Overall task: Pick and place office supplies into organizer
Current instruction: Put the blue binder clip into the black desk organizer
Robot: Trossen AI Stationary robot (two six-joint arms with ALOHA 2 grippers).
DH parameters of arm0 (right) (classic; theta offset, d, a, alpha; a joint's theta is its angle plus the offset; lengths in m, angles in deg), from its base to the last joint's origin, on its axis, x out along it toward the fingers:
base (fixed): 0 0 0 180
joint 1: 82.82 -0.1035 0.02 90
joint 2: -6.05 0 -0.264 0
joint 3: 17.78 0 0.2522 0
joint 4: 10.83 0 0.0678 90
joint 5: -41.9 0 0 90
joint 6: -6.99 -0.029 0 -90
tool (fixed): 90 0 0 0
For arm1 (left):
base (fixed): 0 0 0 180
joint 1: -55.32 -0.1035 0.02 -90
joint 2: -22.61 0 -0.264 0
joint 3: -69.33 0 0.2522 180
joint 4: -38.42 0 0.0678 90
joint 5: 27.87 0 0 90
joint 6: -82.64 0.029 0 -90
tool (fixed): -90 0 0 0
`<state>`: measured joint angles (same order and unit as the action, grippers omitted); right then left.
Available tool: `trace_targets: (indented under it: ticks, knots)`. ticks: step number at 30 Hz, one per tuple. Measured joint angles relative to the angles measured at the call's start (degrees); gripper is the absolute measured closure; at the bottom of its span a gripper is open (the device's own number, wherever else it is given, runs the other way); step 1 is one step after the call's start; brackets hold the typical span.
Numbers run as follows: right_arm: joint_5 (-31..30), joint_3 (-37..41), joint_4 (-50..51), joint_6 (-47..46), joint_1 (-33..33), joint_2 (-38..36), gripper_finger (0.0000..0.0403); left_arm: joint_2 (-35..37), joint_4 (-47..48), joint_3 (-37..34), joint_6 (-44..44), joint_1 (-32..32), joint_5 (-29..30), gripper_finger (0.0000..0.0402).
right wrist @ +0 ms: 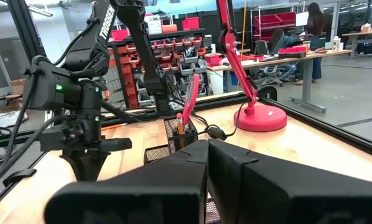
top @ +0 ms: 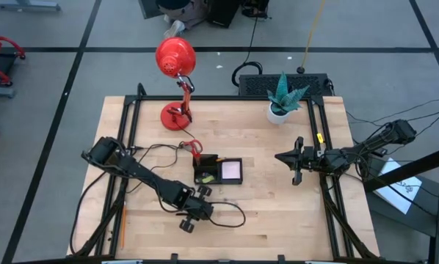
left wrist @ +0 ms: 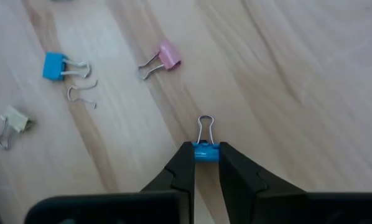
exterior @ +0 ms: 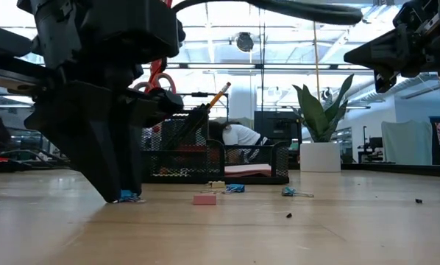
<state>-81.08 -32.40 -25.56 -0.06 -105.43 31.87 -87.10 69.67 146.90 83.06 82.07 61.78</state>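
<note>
Left pincer point(left wrist: 205, 163) around small blue binder clip point(left wrist: 205, 152), wire loops upright.

Robotics lab or workshop: wooden table point(top: 278, 213) in black metal frame, shelves of red parts bins point(right wrist: 173, 46), standing desks point(right wrist: 310, 59), seated person point(exterior: 238, 140), exposed ceiling lights.

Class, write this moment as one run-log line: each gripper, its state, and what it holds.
left gripper: shut on blue clip, at table | right gripper: shut, empty, waiting right of organizer
</note>
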Motion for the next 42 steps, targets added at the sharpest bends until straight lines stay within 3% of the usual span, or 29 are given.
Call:
trace_targets:
  ticks: [6,12,16,23,26,31,42]
  knots:
    - [0.00,0.00,0.00,0.00,0.00,0.00,0.0399,-0.29,7.14,5.88,4.31,0.67,5.38,0.0354]
    - [0.00,0.01,0.02,-0.02,0.00,-0.02,0.0399,-0.18,17.19,12.74,7.26,1.09,17.50,0.0354]
    - [0.00,0.00,0.02,-0.02,0.02,-0.02,0.0399,-0.07,23.10,15.69,5.11,0.10,24.89,0.0354]
    - [0.02,0.00,0.02,-0.04,0.00,0.00,0.0399,0.61,29.74,16.29,-3.58,-5.16,30.07,0.0355]
    - [0.02,0.00,0.02,-0.04,0.02,0.00,0.0399,0.59,32.76,16.29,-7.66,-7.62,29.77,0.0355]
    - [0.02,0.01,0.03,-0.02,0.00,0.00,0.0399,0.61,32.25,15.32,-9.41,-9.54,23.12,0.0355]
    - [0.02,0.02,0.04,0.06,0.00,-0.02,0.0399,0.61,26.73,9.89,-12.93,-9.90,22.83,0.0355]
